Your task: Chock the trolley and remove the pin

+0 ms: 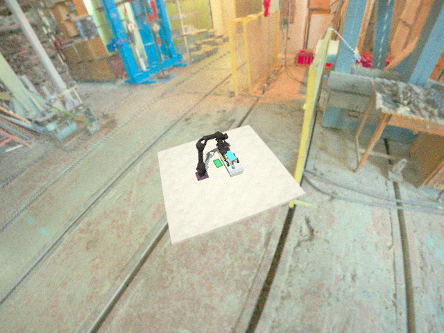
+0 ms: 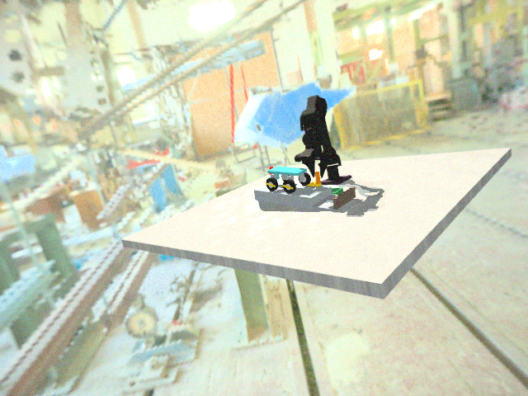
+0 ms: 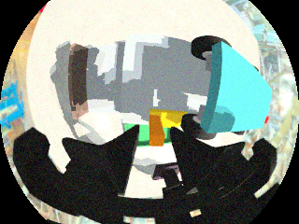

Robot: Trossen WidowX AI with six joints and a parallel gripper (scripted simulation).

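The turquoise trolley (image 1: 230, 156) (image 2: 286, 171) (image 3: 240, 93) stands on the grey ramp (image 1: 236, 173) (image 2: 283, 201) (image 3: 163, 70). The red stop pin head (image 2: 271, 167) (image 3: 266, 119) shows at its uphill end. The yellow chock (image 2: 315, 185) (image 3: 170, 119) sits on the ramp at the downhill side of the near wheel (image 3: 191, 125). They look touching in the wrist view, though a small gap cannot be ruled out. My gripper (image 2: 318, 175) (image 3: 155, 128) is open, its fingertips on either side of the upright orange handle with gaps. The green tray (image 1: 217, 163) (image 2: 337, 190) (image 3: 144, 135) is partly hidden by the fingers in the wrist view.
A brown end stop (image 2: 344, 198) (image 3: 78, 81) stands across the ramp's downhill end. The arm base (image 1: 201, 175) stands on the pale table (image 1: 229, 204) (image 2: 256, 234), on the tray's side of the ramp. The trolley body is close beside the right finger.
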